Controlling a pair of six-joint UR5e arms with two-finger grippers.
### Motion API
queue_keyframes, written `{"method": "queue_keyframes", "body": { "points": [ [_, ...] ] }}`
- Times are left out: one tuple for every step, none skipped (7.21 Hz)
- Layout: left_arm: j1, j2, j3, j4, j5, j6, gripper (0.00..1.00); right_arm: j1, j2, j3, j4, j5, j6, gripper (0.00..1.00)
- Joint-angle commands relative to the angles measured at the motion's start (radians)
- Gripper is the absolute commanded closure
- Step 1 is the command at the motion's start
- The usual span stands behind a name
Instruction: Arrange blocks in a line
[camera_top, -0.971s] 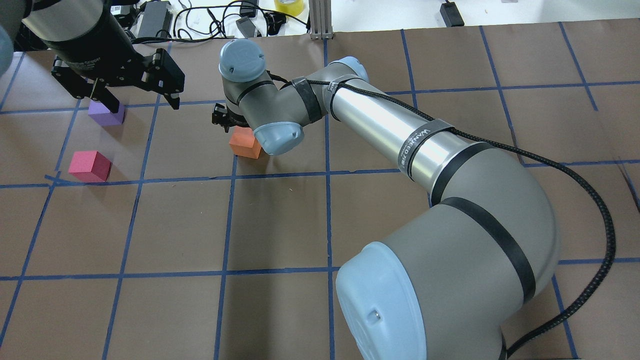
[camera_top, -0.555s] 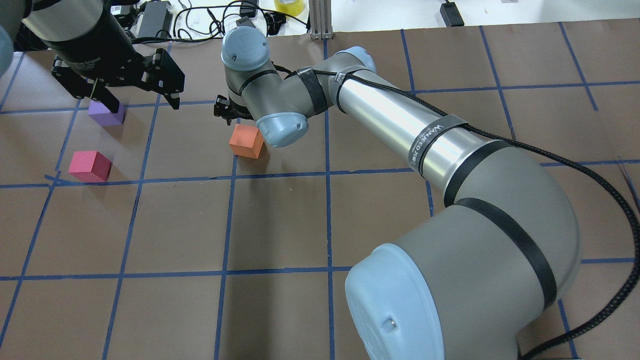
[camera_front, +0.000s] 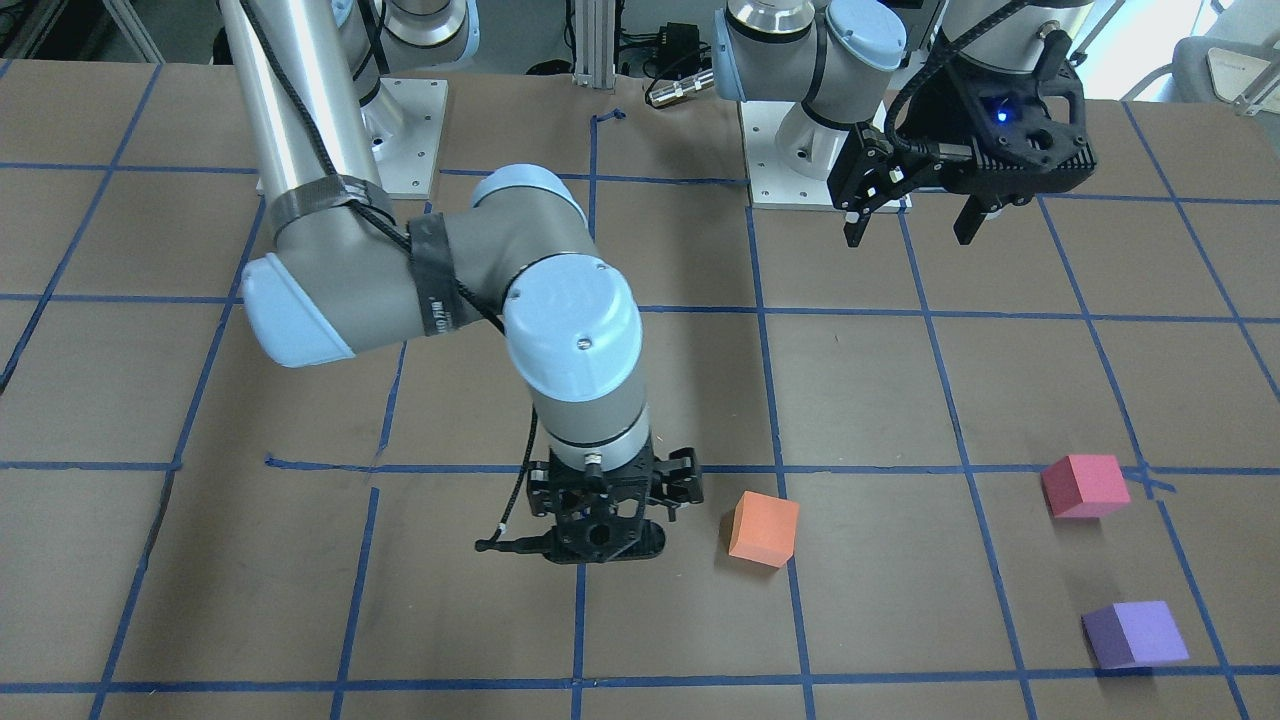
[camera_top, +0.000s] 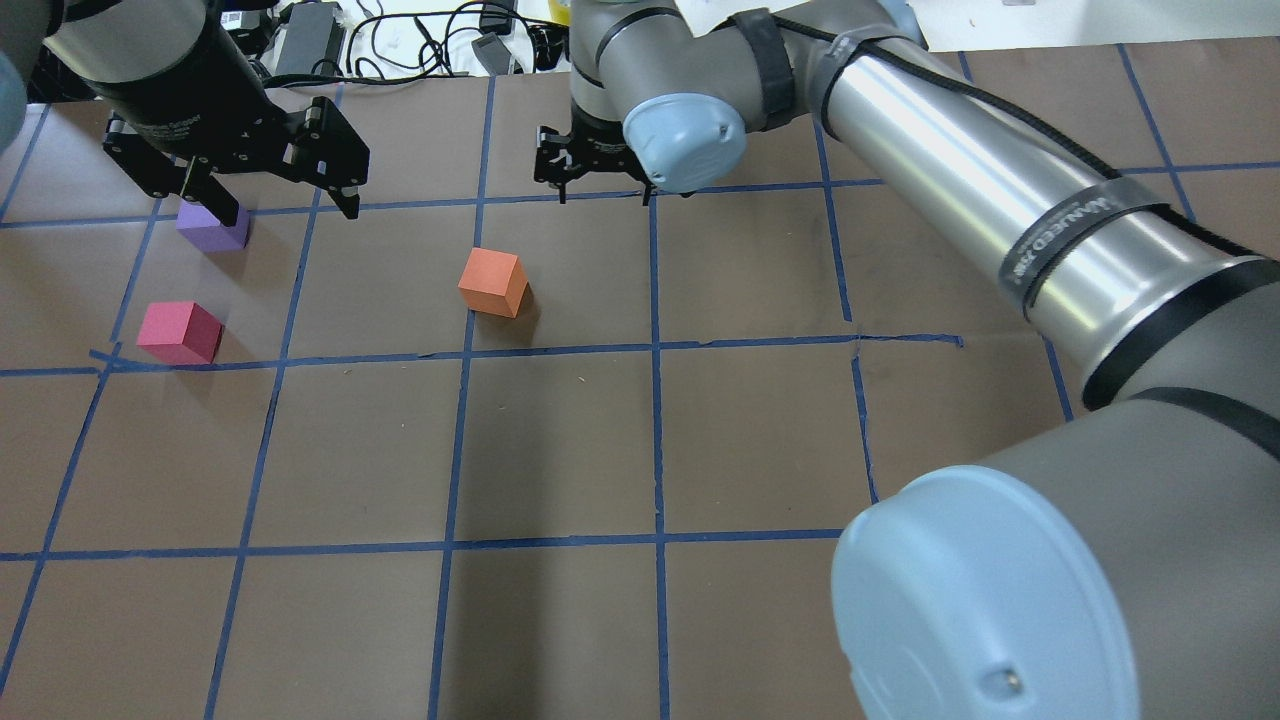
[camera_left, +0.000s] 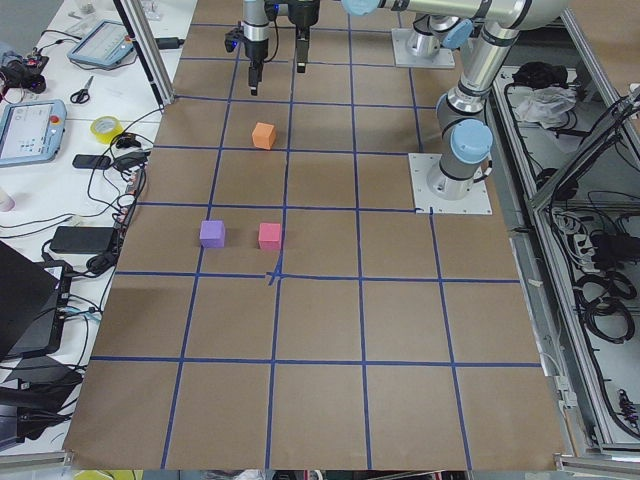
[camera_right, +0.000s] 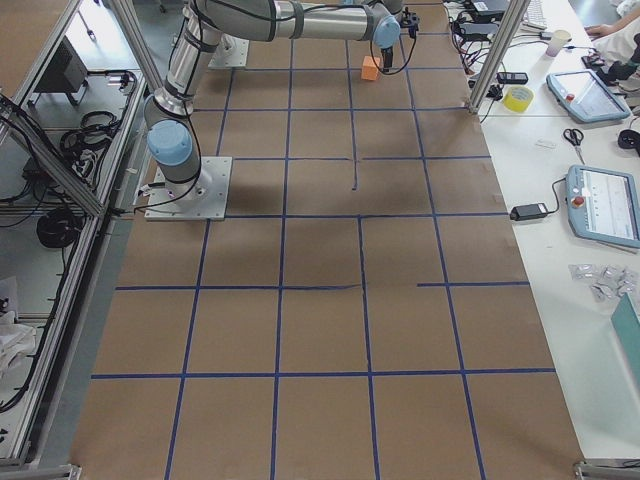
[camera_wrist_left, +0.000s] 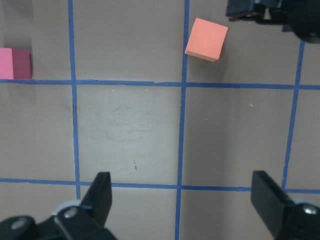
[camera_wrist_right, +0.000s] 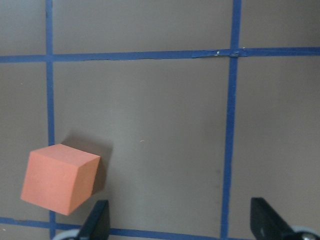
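My right gripper (camera_top: 603, 190) hangs with its fingers spread and nothing between them. A second ago it was low over the orange block (camera_top: 492, 283); now it has risen and swung off toward my right side, and the block has not shifted from its spot on the table (camera_top: 560, 450). In the right wrist view the block sits down and to the left of the fingers, well clear of them, with one corner turned slightly against the blue tape grid. I take that to mean the orange block has been placed and let go, so this arm's part of the step looks done. Further out to my left, my left gripper (camera_top: 288, 205) hovers high, just as wide apart and empty, in the same place as before. The purple block (camera_top: 212, 228) lies below it toward its outer side, and the pinkish-red block (camera_top: 180, 332) sits near the purple one, closer to my base. Those two lie near each other, while the orange one is well apart from both. The three do not yet read as one straight row, so I judge that one block on my left side needs moving next.
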Motion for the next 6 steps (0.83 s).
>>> {"method": "queue_keyframes", "body": {
  "points": [
    [0.000, 0.000, 0.000, 0.000, 0.000, 0.001, 0.00, -0.133, -0.171, 0.144, 0.088, -0.009, -0.203, 0.00],
    [0.000, 0.000, 0.000, 0.000, 0.000, 0.003, 0.00, -0.213, -0.263, 0.198, 0.164, -0.026, -0.327, 0.00],
    [0.000, -0.005, 0.000, 0.000, 0.000, 0.001, 0.00, -0.300, -0.336, 0.232, 0.261, -0.055, -0.455, 0.00],
    [0.000, -0.012, 0.002, 0.002, 0.000, 0.000, 0.00, -0.354, -0.404, 0.245, 0.283, -0.067, -0.501, 0.00],
    [0.001, -0.032, 0.005, 0.020, 0.000, -0.002, 0.00, -0.369, -0.455, 0.263, 0.347, -0.078, -0.503, 0.00],
    [-0.006, -0.087, -0.003, 0.102, -0.002, -0.002, 0.00, -0.367, -0.511, 0.266, 0.391, -0.090, -0.501, 0.00]
  ]
}}
